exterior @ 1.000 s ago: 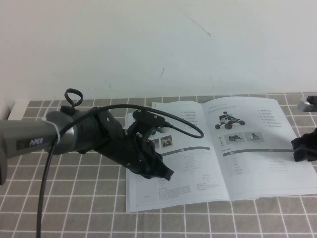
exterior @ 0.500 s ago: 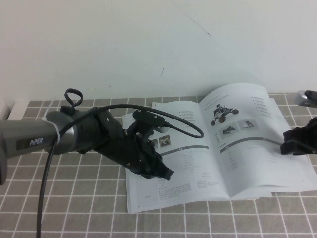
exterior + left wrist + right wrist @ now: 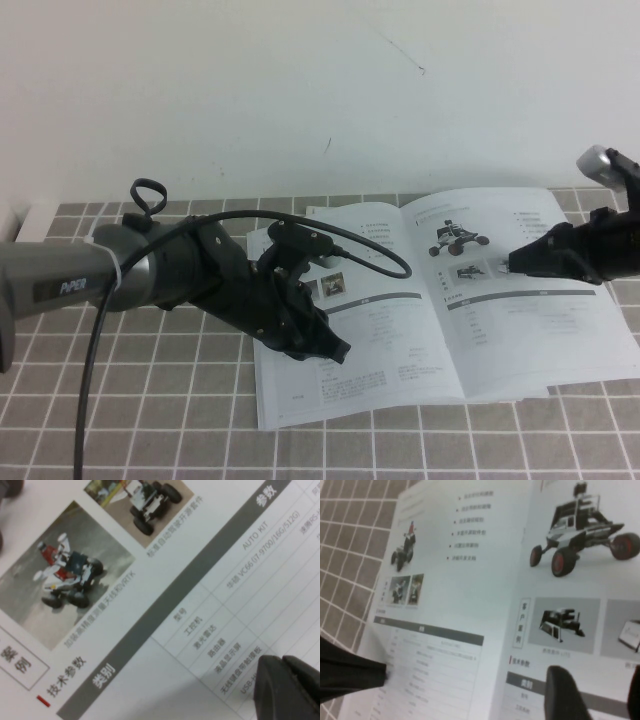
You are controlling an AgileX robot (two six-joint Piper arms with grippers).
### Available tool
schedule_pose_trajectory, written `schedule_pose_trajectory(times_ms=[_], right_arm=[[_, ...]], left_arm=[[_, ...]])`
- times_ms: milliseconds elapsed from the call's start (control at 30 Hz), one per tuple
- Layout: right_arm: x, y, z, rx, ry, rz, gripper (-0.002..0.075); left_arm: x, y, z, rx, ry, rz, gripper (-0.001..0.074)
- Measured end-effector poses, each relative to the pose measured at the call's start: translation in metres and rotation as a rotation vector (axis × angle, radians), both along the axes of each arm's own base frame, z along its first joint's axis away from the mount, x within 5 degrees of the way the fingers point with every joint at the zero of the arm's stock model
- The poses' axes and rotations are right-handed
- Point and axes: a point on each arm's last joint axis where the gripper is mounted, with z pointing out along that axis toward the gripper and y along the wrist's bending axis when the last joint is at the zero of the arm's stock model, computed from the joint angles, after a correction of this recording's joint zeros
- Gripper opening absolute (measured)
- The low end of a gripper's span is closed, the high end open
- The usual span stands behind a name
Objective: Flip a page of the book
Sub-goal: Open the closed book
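The book (image 3: 385, 345) lies open on the tiled table. My left gripper (image 3: 338, 352) is shut, its tip (image 3: 282, 661) down on the left-hand sheet beside a grey-banded table. The page (image 3: 520, 325) with the dark rover (image 3: 580, 535) is the right-hand sheet; it bows slightly, with lower sheets showing under its near right corner. My right gripper (image 3: 512, 264) reaches in from the right over this page's face, near the two small greyish photos. It stands open (image 3: 597, 682), with the printed page showing between its fingers (image 3: 562, 695).
The table (image 3: 150, 420) has a brown-grey cover with a white grid. A white wall (image 3: 300, 90) rises just behind the book. The left arm's black cable (image 3: 385, 262) loops over the left-hand sheet. The left gripper's dark tip (image 3: 345, 675) shows in the right wrist view.
My right gripper has moved left and up from the page's right edge to over its face. The page bulged up half a second ago and now lies lower. The left arm has stayed put.
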Motion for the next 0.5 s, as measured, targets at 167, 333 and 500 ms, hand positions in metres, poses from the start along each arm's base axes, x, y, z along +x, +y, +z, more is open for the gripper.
schedule_pose_trajectory(times_ms=[167,333,500], right_arm=[[0.002,-0.006,0.006,-0.051,-0.047,-0.021,0.0282],[0.006,-0.028,0.025,-0.199,-0.06,-0.104,0.0308],[0.007,-0.04,0.023,-0.314,-0.026,-0.101,0.038]], left_arm=[[0.0,0.0,0.0,0.0,0.001,-0.001,-0.0004],[0.0,0.0,0.0,-0.001,0.005,-0.003,-0.0004],[0.0,-0.001,0.0,-0.002,0.007,-0.004,-0.0004]])
